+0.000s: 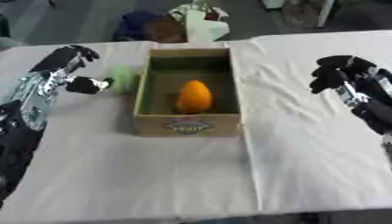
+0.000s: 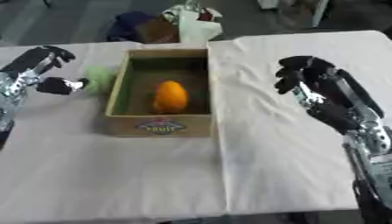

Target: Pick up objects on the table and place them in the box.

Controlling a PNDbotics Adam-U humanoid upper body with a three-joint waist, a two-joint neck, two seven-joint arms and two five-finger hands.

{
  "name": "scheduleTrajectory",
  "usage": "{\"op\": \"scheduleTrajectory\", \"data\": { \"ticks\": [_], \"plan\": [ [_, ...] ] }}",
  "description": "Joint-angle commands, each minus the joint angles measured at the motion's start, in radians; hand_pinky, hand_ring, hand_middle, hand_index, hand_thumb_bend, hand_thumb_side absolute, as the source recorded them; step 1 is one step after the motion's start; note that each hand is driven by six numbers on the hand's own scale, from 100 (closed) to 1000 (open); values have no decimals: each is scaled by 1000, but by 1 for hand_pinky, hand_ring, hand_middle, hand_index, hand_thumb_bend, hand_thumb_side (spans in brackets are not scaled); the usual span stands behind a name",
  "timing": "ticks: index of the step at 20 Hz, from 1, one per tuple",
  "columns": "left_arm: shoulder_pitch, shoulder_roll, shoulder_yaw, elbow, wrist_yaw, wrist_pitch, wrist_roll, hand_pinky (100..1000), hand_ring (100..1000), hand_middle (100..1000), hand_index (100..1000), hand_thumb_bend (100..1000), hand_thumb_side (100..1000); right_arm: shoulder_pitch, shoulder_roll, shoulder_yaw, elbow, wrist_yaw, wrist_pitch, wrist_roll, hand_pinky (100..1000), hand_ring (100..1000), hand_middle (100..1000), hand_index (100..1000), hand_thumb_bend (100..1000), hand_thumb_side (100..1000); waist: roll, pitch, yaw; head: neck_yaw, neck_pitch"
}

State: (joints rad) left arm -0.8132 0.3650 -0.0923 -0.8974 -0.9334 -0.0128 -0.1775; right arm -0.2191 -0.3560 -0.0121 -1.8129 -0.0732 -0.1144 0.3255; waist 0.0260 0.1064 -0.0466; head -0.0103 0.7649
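Observation:
A cardboard box (image 1: 187, 125) stands open at the table's middle, with a label on its front wall. An orange oval object (image 1: 194, 96) lies inside it on the dark floor. A pale green, blurred object (image 1: 122, 78) sits just outside the box's left wall. My left hand (image 1: 54, 72) is to the left of it, fingers spread upward, and its thumb tip is close beside the green object; whether they touch I cannot tell. My right hand (image 2: 315, 85) hovers right of the box over the cloth, fingers relaxed and holding nothing.
A wrinkled white cloth (image 1: 306, 144) covers the table, with a fold line running forward from the box's right corner. Beyond the far edge stand a white bag (image 1: 201, 22) and a dark blue thing (image 1: 140, 24).

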Motion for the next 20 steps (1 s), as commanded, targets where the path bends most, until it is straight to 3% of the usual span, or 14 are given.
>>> {"op": "scheduleTrajectory", "data": {
  "ticks": [1,6,15,18,20],
  "plan": [
    [-34,-20,16,26,-29,13,58,702,703,712,831,451,433,-9,-15,-4,-7,-1,-3,5,594,611,622,786,100,521,0,-10,-4,4,5],
    [-42,-49,14,63,-88,51,149,705,707,717,831,448,435,-9,-14,-3,-7,-1,-3,6,594,611,622,786,100,521,-2,-9,-13,7,5],
    [-36,-47,16,103,-193,98,156,702,695,704,826,335,364,-8,-13,-4,-5,-1,-2,7,594,611,622,786,100,523,0,-9,-16,5,5],
    [-30,-45,26,110,-209,116,176,677,639,624,780,234,277,-8,-14,-6,-5,0,-2,5,594,611,622,786,100,523,1,-8,-14,3,4],
    [-25,-44,30,113,-212,123,196,639,546,529,706,118,187,-8,-13,-6,-5,0,-2,5,594,611,622,786,100,523,0,-8,-13,1,3]
  ]
}}
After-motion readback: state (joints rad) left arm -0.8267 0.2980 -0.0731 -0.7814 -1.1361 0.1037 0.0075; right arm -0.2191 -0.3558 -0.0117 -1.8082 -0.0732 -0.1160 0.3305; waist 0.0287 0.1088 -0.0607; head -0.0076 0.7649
